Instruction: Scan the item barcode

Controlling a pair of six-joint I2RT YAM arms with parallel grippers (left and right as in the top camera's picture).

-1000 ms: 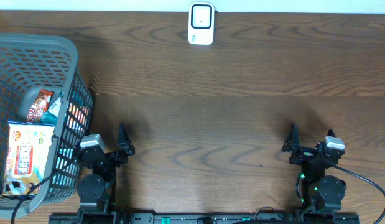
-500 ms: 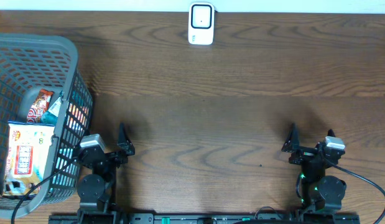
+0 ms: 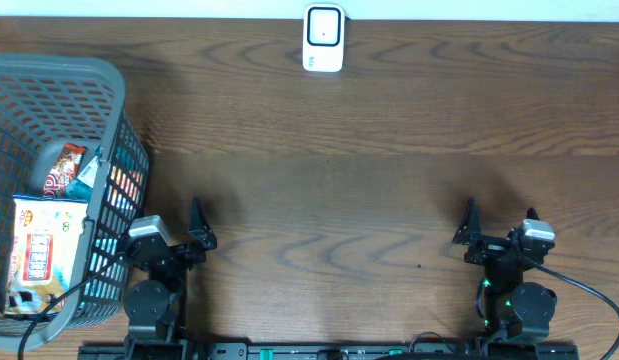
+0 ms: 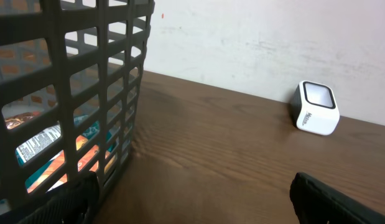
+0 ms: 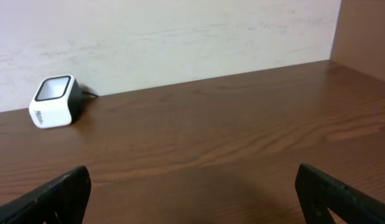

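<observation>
The barcode scanner (image 3: 323,38) sits midway along the table's (image 3: 369,180) far edge. The basket (image 3: 59,63) stands at the left edge, with snack packets (image 3: 41,250) inside. At the near edge, the left arm (image 3: 154,270) is just beside the basket and the right arm (image 3: 514,275) is towards the right.

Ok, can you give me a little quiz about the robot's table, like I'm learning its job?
1. True or false: the white barcode scanner sits inside the grey basket.
2. Where are the snack packets? A) in the basket B) beside the scanner C) in the right gripper
3. Fill in: the left gripper is holding ____.
Key: 1 false, it stands on the wooden table near the far edge. 2 A. 3 nothing; both grippers are open.
</observation>
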